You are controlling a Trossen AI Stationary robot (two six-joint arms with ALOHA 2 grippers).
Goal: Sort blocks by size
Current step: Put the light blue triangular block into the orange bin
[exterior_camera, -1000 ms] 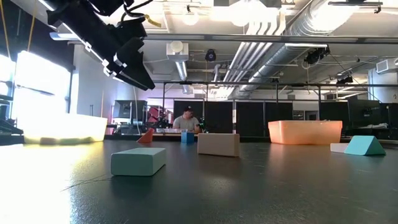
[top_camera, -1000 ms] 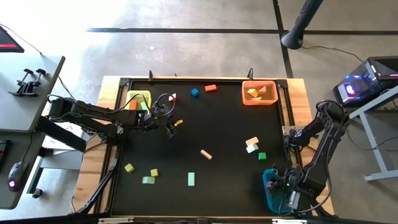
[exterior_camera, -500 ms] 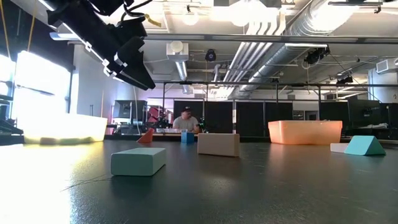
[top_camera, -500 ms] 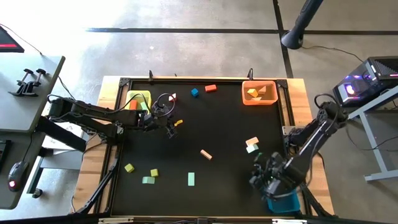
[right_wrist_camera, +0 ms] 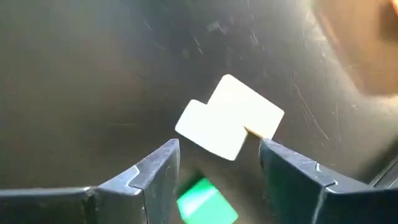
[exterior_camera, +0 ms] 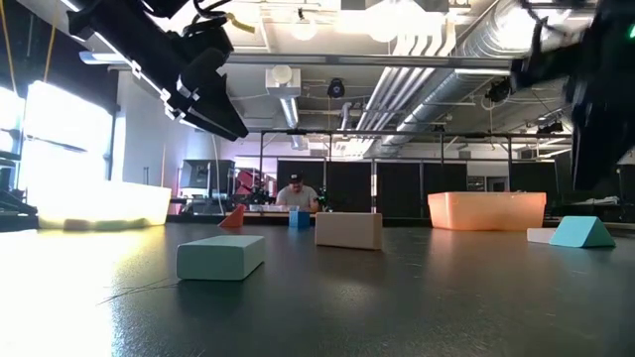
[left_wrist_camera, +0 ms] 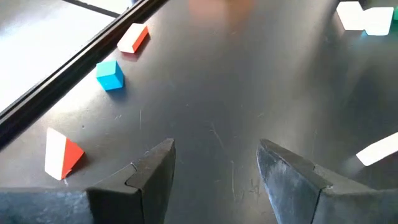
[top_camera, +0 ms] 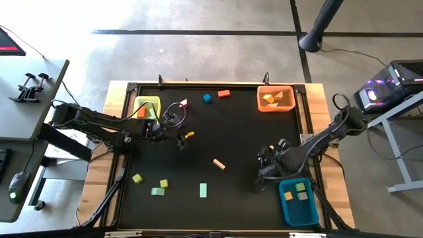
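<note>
Blocks remain scattered on the counter (top_camera: 238,142); a pale pair (right_wrist_camera: 230,118) and a green block (right_wrist_camera: 205,202) lie beneath the right end effector (right_wrist_camera: 217,168), jaws apart and empty. The step appears to be approach; next calls for descent and closure. Left end effector (left_wrist_camera: 214,165) hovers released near the yellow bin (top_camera: 147,104).
</note>
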